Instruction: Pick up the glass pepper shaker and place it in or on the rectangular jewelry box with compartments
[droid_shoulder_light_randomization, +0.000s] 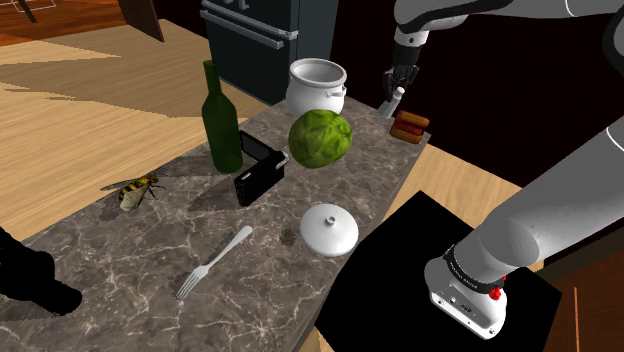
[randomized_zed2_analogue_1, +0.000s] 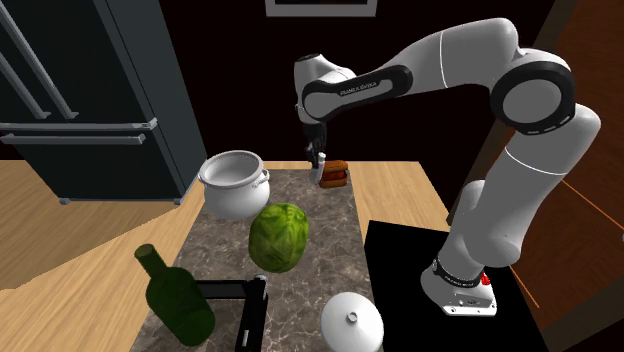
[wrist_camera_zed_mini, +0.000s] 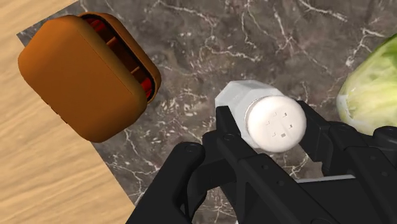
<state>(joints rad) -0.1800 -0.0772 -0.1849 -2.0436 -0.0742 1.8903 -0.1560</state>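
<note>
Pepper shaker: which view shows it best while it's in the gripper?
The wrist view: the pepper shaker sits close up, clasped between the black fingers, its holed top facing the camera. The shoulder and second exterior views show a small pale sliver of it below the gripper.

White shaker (wrist_camera_zed_mini: 275, 124) in claw (wrist_camera_zed_mini: 270, 122), beside orange-brown box (wrist_camera_zed_mini: 83, 76)

1. Shoulder camera: beside the stand (droid_shoulder_light_randomization: 390, 250), looking down along the marble counter (droid_shoulder_light_randomization: 280, 310).
2. Second camera: lower over the counter, facing much the same way.
3. Wrist camera: close above the counter; all three catch the cabbage (wrist_camera_zed_mini: 372, 89).
</note>
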